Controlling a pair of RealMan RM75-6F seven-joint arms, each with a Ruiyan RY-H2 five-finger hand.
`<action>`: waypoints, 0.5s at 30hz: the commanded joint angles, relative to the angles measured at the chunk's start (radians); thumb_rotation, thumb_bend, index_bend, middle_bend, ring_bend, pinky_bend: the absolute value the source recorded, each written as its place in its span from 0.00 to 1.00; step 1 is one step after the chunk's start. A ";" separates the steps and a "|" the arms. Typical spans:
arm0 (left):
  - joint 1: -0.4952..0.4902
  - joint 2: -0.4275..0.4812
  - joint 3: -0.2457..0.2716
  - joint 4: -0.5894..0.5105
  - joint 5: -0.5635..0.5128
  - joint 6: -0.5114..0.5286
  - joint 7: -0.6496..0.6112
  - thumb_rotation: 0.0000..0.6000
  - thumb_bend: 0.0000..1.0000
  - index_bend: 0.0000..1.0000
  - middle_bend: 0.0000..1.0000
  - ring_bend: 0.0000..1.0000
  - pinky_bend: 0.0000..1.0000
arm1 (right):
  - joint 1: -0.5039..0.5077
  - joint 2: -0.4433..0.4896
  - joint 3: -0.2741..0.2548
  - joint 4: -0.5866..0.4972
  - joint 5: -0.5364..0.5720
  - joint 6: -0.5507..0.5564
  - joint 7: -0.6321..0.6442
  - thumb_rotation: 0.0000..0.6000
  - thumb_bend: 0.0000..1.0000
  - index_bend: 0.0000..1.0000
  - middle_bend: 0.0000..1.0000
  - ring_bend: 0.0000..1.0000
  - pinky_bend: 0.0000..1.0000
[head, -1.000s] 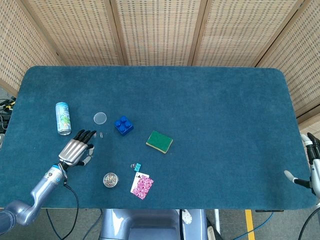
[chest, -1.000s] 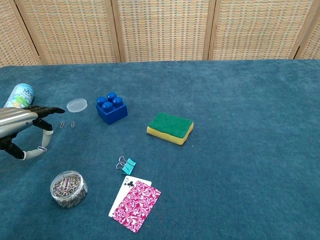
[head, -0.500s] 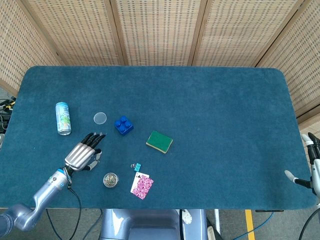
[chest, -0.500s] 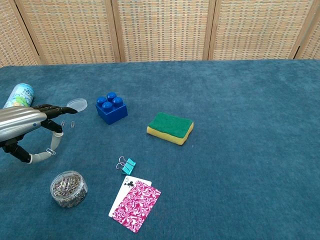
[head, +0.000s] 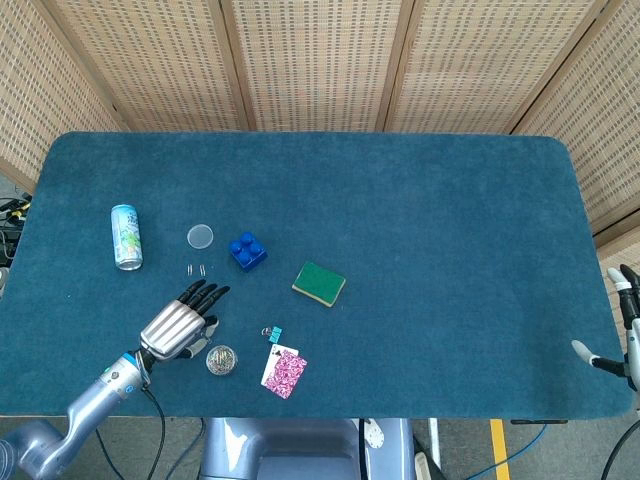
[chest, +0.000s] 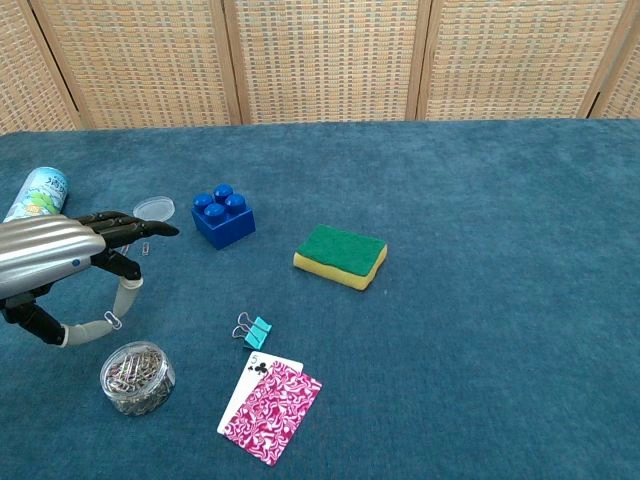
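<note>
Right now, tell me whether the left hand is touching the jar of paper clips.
Apart. The chest view shows the left hand above and behind the jar of paper clips, with blue cloth visible between them.

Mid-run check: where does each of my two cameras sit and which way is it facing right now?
Head view: high over the near edge, looking steeply down on the whole blue felt table; shows the left hand with its forearm, and the right hand at the frame edge.
Chest view: low at the near edge, looking across toward the wicker screens; only the left hand shows.
Both share the clear round jar of paper clips and blue toy brick.
</note>
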 joint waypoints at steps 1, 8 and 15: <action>0.002 0.016 0.020 -0.047 0.019 -0.003 0.023 1.00 0.39 0.62 0.00 0.00 0.00 | -0.001 0.001 0.000 0.001 -0.001 0.001 0.003 1.00 0.00 0.00 0.00 0.00 0.00; 0.010 0.035 0.036 -0.090 0.031 -0.004 0.064 1.00 0.39 0.62 0.00 0.00 0.00 | -0.003 0.004 -0.001 0.002 -0.004 0.003 0.013 1.00 0.00 0.00 0.00 0.00 0.00; 0.000 0.021 0.030 -0.092 -0.001 -0.052 0.044 1.00 0.39 0.62 0.00 0.00 0.00 | -0.004 0.007 0.000 0.000 -0.006 0.006 0.019 1.00 0.00 0.00 0.00 0.00 0.00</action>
